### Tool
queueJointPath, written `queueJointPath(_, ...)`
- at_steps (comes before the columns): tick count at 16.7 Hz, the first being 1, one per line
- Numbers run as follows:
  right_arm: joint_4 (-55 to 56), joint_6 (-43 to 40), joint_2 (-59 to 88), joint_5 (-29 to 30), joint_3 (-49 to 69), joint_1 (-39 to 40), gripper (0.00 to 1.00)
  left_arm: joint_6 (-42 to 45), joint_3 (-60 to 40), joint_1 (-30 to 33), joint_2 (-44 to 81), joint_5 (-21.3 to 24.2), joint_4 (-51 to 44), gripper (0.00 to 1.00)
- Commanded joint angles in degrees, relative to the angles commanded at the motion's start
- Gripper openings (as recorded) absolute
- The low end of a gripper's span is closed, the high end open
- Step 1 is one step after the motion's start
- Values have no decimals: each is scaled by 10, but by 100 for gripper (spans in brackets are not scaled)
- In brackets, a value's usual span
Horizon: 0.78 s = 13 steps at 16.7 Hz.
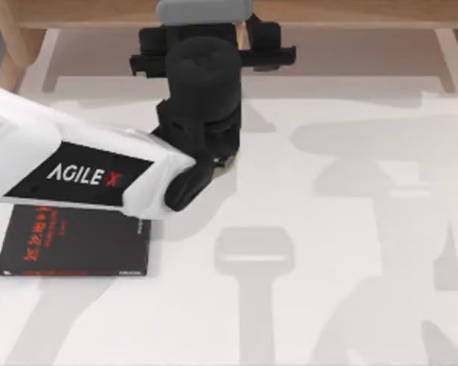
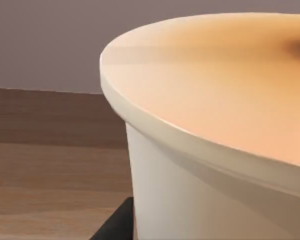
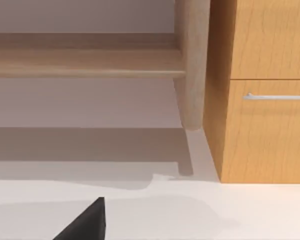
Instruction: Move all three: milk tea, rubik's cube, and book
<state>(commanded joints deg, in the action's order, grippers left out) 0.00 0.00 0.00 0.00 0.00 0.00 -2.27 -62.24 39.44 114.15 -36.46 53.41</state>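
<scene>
The milk tea (image 2: 215, 125) looms very close in the left wrist view: a tapered pale cup with an orange-tan lid and a bit of white straw at the picture's edge. One dark finger (image 2: 115, 225) lies against its side. In the top view my left arm reaches from the left to the table's far middle, where my left gripper (image 1: 206, 34) shows, with a grey rounded shape (image 1: 204, 9) that is part of it. The rubik's cube is out of view. A dark fingertip (image 3: 85, 220) of my right gripper shows above the white table.
A thin black book with red lettering (image 1: 72, 240) lies at the table's left, partly under my left arm. Beyond the table's far edge stand a wooden leg (image 3: 192, 65) and a wooden cabinet with a drawer handle (image 3: 275, 96).
</scene>
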Motion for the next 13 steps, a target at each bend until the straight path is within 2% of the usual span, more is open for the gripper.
queueJointPath(4,0,0,0,0,0,0,100,-6,65,-19,31,24,33,0)
queueJointPath(13,0,0,0,0,0,0,100,-6,72,-19,51,28,55,0)
